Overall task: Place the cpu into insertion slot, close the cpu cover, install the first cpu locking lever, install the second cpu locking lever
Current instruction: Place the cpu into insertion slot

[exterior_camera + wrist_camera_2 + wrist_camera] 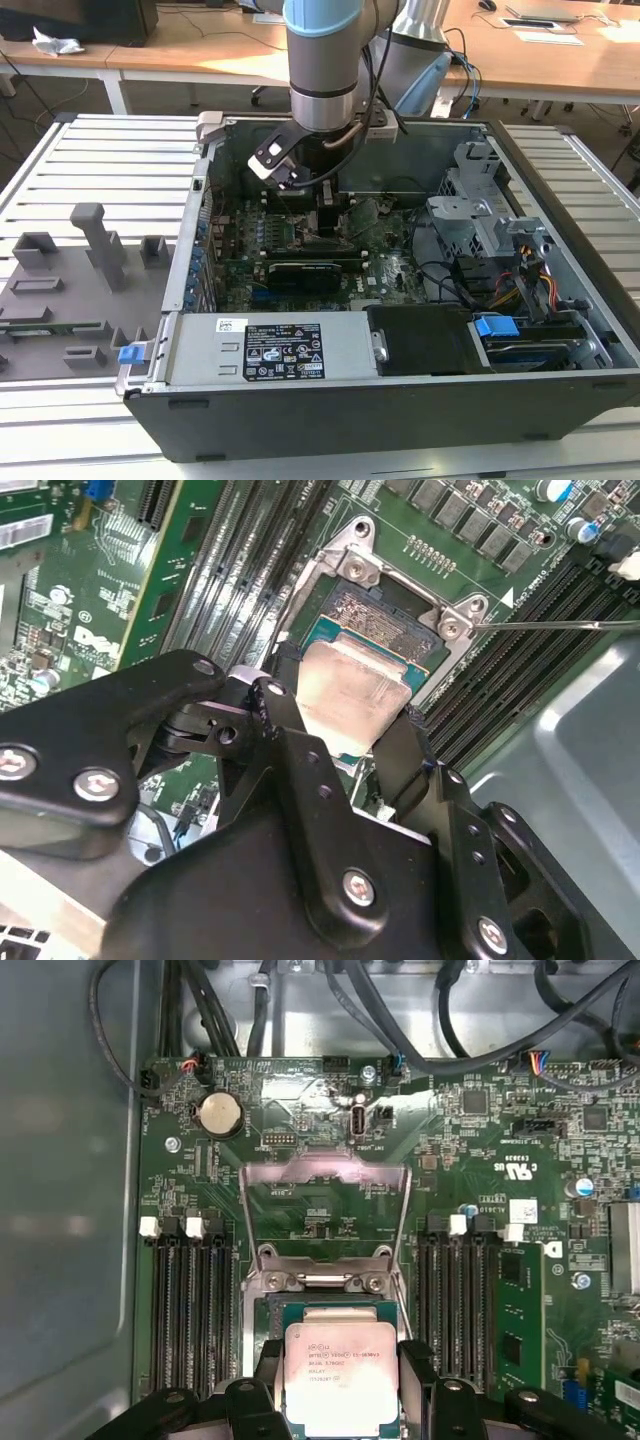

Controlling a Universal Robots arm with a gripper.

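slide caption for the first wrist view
Black jaws hold the silver-grey square cpu over the square black insertion slot, silver cover frame raised.

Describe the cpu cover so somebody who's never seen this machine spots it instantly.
Inside the open computer case lies a green motherboard. Between its black memory slots, the cpu cover stands flipped open: a thin silver frame, the board showing through its big window.

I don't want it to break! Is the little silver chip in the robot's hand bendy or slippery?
Probably stiff, not bendy: the cpu looks like a flat, metal-topped plate, and it sits level though the hand grips only its edges. Its smooth, shiny top suggests it could slip. Being thin and small, it is likely light.
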